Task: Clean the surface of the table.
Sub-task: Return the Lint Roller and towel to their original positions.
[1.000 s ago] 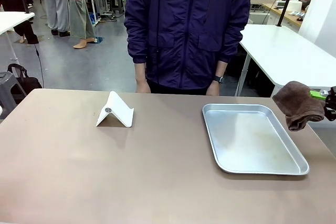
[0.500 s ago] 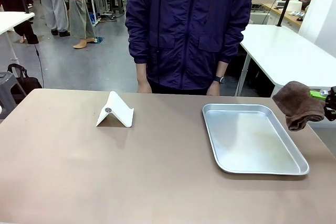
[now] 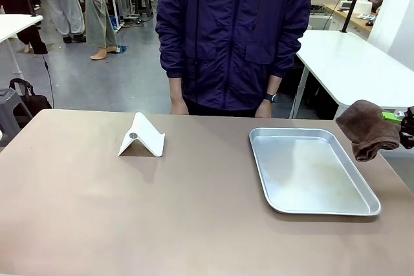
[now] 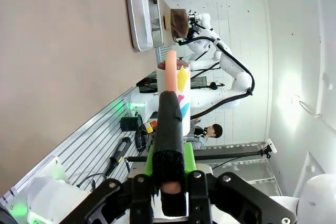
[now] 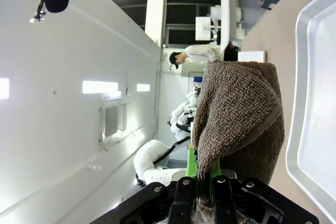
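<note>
The brownish surface [image 3: 97, 211] spans the whole near scene. On its far left stands a white folded stand [image 3: 142, 136]; to the right lies a metal tray [image 3: 310, 171]. The left gripper [image 4: 169, 179] has its jaws closed on the handle of a white mug. At the right edge, the right gripper [image 5: 202, 184] clamps a brown cloth [image 3: 369, 128].

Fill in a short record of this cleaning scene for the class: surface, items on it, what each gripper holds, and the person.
Surface: brownish table
Items on it: silver tray; white folded stand
Right gripper: shut on brown cloth, beside the tray's right edge
Left gripper: shut on the black-sleeved, pinkish handle of a white mug
Person: standing at the far edge
</note>
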### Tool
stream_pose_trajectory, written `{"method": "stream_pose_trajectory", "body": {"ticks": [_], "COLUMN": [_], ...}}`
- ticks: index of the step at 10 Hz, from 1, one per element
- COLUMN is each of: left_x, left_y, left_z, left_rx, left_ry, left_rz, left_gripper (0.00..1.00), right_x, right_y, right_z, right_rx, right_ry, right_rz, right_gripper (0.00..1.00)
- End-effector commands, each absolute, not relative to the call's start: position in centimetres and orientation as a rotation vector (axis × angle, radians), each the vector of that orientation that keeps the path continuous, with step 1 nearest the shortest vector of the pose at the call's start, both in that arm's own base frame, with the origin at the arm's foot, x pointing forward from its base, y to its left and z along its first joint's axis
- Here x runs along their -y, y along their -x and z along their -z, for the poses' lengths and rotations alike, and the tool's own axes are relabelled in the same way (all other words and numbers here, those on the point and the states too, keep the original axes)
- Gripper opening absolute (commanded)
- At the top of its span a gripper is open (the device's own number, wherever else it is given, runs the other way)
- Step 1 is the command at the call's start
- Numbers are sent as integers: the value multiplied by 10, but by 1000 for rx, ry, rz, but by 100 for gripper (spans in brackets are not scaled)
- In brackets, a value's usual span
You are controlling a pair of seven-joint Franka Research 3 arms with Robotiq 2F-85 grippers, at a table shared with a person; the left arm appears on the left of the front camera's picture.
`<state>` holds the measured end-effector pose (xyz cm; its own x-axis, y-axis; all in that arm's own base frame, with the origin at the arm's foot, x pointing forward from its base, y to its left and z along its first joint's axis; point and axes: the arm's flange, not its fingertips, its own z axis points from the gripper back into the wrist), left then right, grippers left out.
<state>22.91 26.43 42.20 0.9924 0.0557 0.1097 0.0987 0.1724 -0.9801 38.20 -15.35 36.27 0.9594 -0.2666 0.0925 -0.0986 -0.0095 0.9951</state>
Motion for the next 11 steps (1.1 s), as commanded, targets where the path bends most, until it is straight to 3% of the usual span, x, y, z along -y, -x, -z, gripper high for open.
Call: {"method": "stream_pose_trajectory", "body": {"ticks": [1, 5, 8, 11], "left_x": [-264, -264, -236, -160], "left_y": [-229, -229, -234, -269], "left_z": [-427, -422, -458, -505], "left_rx": [123, 130, 93, 53], "left_ry": [1413, 1398, 1334, 1209], "left_rz": [34, 31, 100, 155], "left_gripper": [22, 22, 22, 22], "right_x": [152, 153, 115, 32], "right_y": [-383, -382, -387, -421], "right_z": [-367, -363, -384, -406], "right_rx": [290, 288, 294, 301], "right_ry": [-1587, -1582, -1493, -1376], "right_rz": [137, 136, 55, 39], "right_gripper": [9, 9, 9, 9]}}
